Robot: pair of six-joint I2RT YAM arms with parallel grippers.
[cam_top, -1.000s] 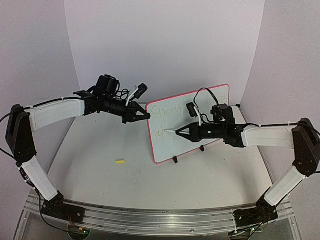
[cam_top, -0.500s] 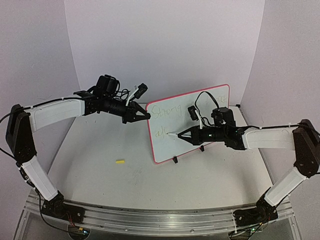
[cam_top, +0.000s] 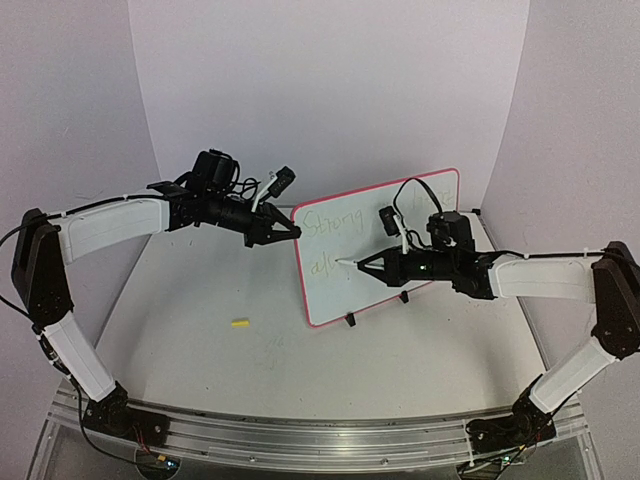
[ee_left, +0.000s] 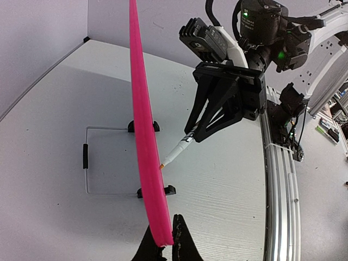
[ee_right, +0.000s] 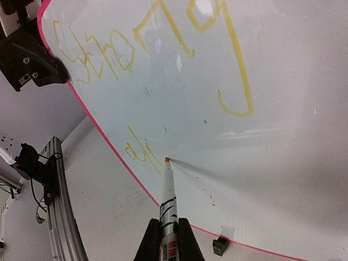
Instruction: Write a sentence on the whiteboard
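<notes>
Your whiteboard (cam_top: 335, 296) stands on its long lower edge on the tabletop (cam_top: 200, 370), a little right of centre. Its writing face is turned towards the right arm. In the left wrist view you see it edge-on as a pink-red rim, propped on small black feet (ee_left: 155, 191) with a thin wire frame (ee_left: 87, 157) lying on the tabletop behind it.

Your left end effector (cam_top: 291, 232) is closed on the board's left edge near the upper corner. The left wrist view shows the rim pinched between its two fingers (ee_left: 182, 242).

Your right end effector (cam_top: 368, 266) is closed around a white marker (ee_right: 168, 198), which sticks out forward from between the fingers. The marker's orange tip meets the white surface in the lower left part of the board, with its shadow running off from the same spot.

The sentence (cam_top: 336, 222) is faint yellow-green cursive. The upper line begins with "Strong" and runs across the top of the board. The lower line so far shows only the short start of a word that looks like "ali" (ee_right: 137, 152), close to the left rim. The marker tip sits just to the right of that word, touching bare board.

The lower part of the surface to the right of the tip carries no strokes that you can make out, only a few small dark specks.

A small yellow piece (cam_top: 239, 323) lies on the tabletop well to the left of the board, apart from both arms.
</notes>
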